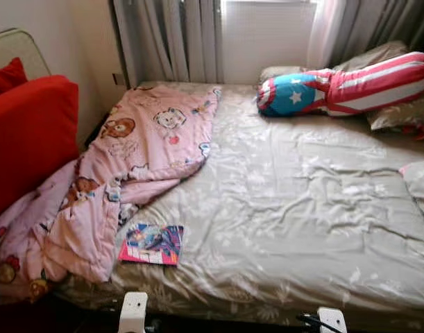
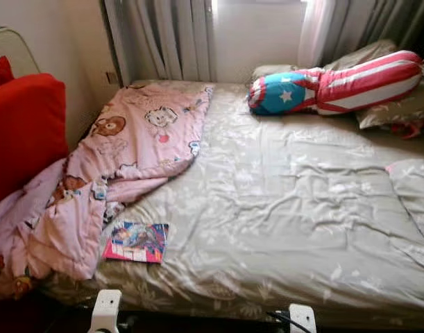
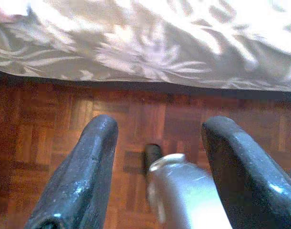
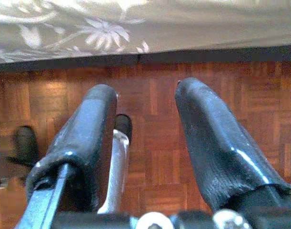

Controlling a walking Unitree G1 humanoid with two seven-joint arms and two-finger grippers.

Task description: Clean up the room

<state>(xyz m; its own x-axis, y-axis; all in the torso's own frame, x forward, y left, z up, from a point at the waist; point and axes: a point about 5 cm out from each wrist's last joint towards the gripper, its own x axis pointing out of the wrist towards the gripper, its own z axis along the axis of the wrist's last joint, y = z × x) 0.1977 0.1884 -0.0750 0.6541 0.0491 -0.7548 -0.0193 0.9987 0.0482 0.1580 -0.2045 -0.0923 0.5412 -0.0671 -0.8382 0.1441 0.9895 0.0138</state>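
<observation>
Beneath the bed [image 3: 150,52], wrist views reveal parquet floor [image 4: 150,100].

Both arms hang low at the robot's sides, idle. The left gripper [image 3: 157,143] points downward, fingers spread apart; the right gripper [image 4: 145,109] likewise, fingers parted.

I see the pink quilt [image 1: 94,187] run off the frame edge, and its fold lies just beside the book [image 1: 151,244].
</observation>
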